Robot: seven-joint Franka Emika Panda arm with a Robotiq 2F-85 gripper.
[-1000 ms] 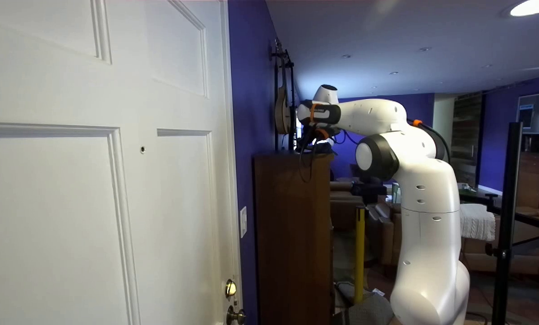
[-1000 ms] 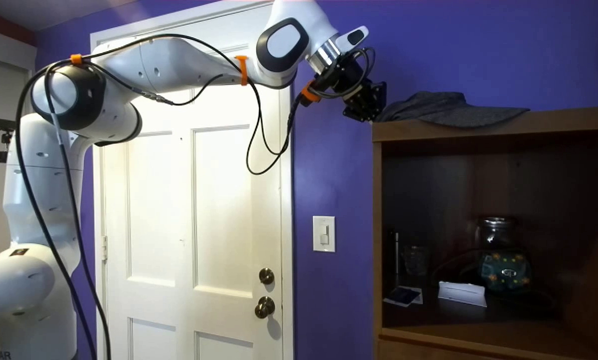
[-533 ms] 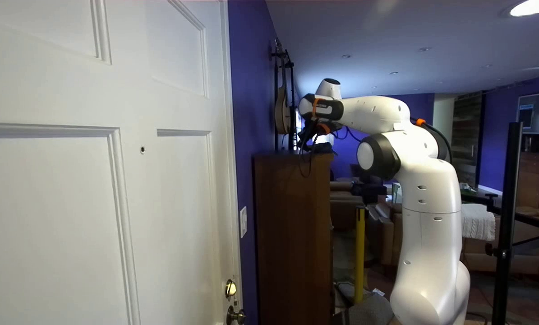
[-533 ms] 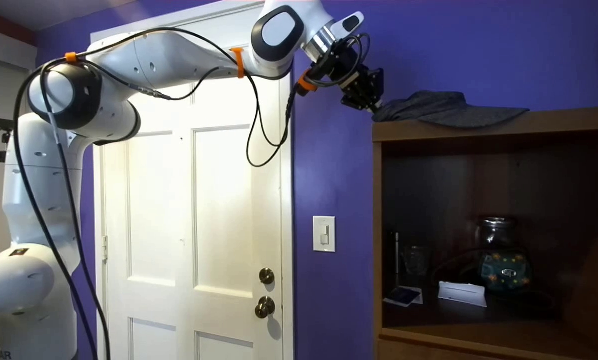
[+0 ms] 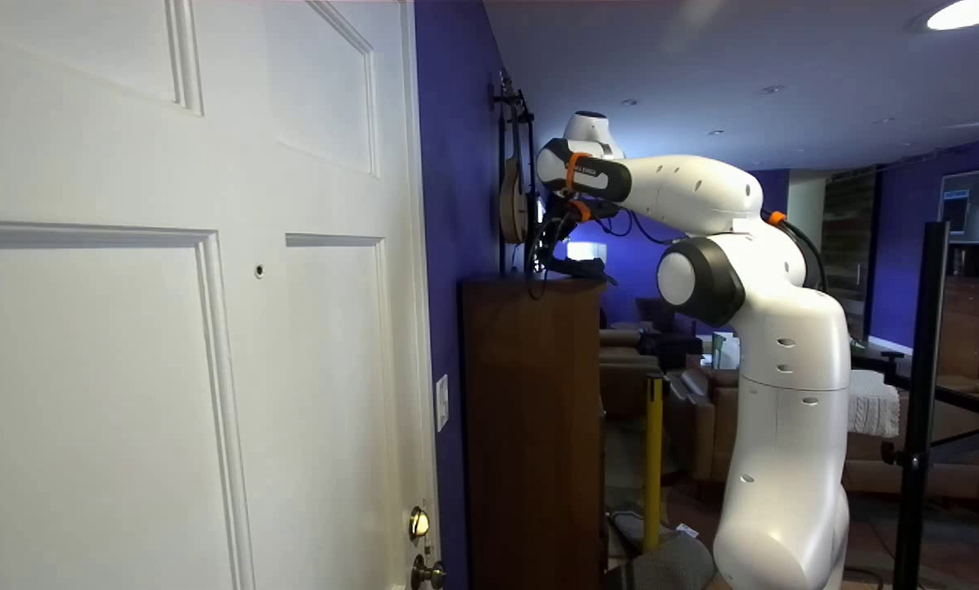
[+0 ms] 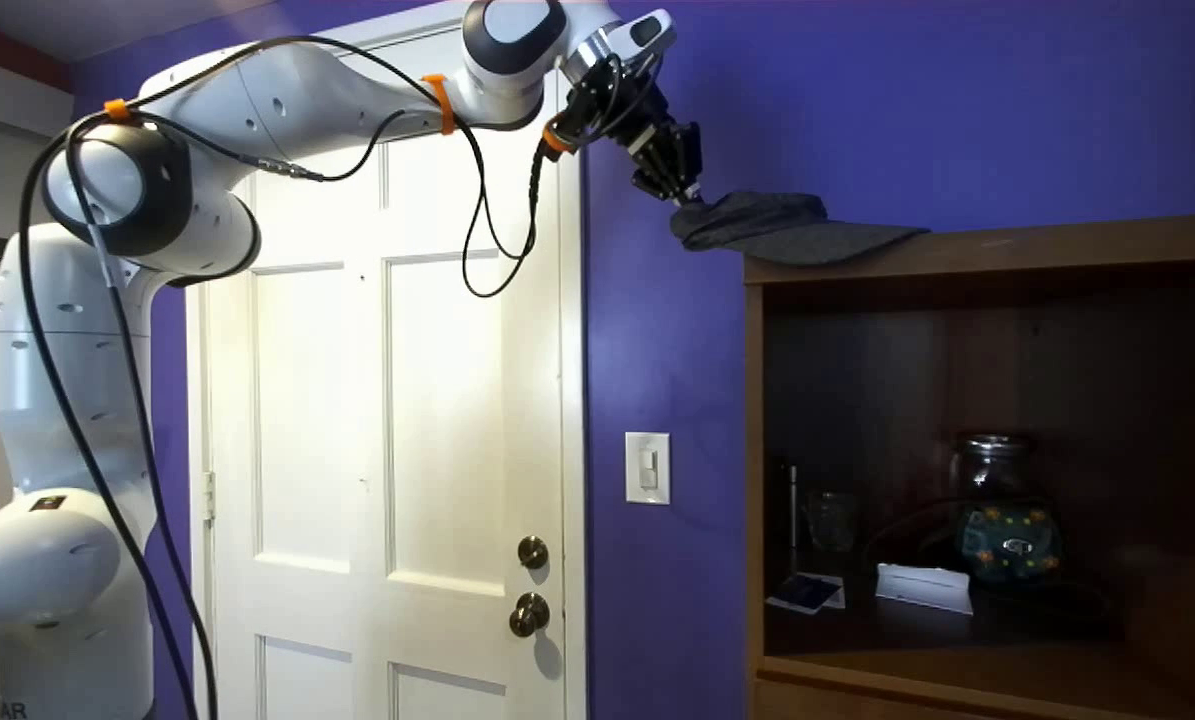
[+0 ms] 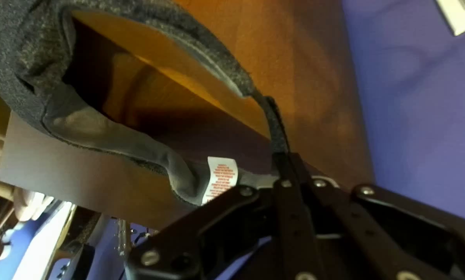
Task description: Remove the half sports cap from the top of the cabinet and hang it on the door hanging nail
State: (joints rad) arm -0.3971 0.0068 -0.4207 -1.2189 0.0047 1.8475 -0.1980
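The pincer (image 6: pixel 690 194) is clamped on the grey cap (image 6: pixel 767 226), which sits below it, partly over the wooden cabinet (image 6: pixel 1067 244), partly jutting past. Purple wall (image 6: pixel 937 110) behind the pincer, white door (image 6: pixel 442 420) off to one side.

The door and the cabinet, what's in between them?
Purple wall with a light switch, as both exterior views show. Higher up, in an exterior view, the gripper and part of the cap hang in front of that wall.
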